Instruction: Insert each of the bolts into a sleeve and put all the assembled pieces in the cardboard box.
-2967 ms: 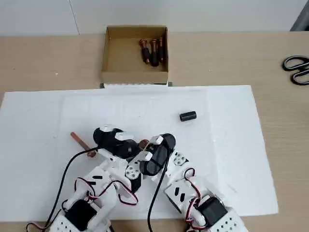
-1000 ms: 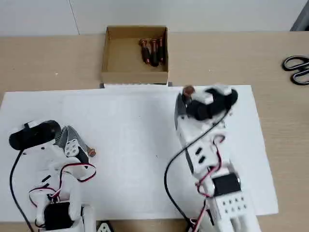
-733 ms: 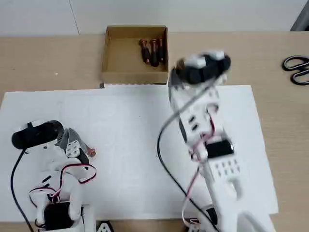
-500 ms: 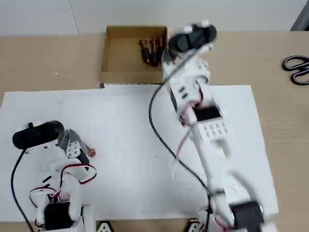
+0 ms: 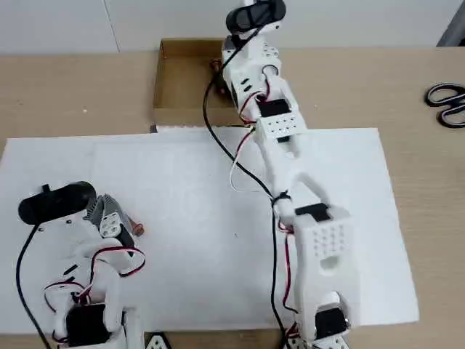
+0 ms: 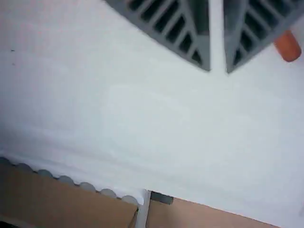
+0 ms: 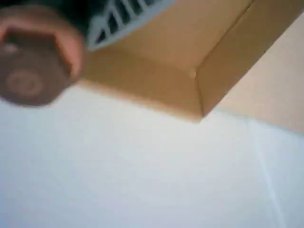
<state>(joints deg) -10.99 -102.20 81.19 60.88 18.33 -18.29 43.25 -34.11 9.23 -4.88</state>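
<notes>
- While the right gripper [image 7: 66, 28] hangs over the right-hand part of the cardboard box [image 5: 178, 83], clamped on the held bolt [image 7: 28, 71], the bolt's copper head sits v. near the box's back wall in the right wrist view. Can't tell if the whole piece is inside the rim. Letting go now could land it on the wall, so it tips out behind the box.
- Dark shape just above that head is prob. the sleeve, but how far the bolt is seated is hidden. If it's loose, a drop from height may shake bolt & sleeve apart, i.e. the piece is no longer assembled.
- Right arm is stretched nearly full length w/ its cables [image 5: 247, 169] trailing over the sheet. Pulling back could snag them on the box edge & drag the box.
- Lowering further risks the fingers hitting the box wall or whatever lies under them; the arm hides that spot in the high view.
- Left gripper [image 6: 217, 66] is at the sheet's near-left, fingers almost together w/ a slim gap & nothing between them.
- Loose bolt [image 5: 135, 230] lies just beside one finger, not in the gap. A sideways twitch could knock it & send it rolling across the sheet; closing here would grab air.
</notes>
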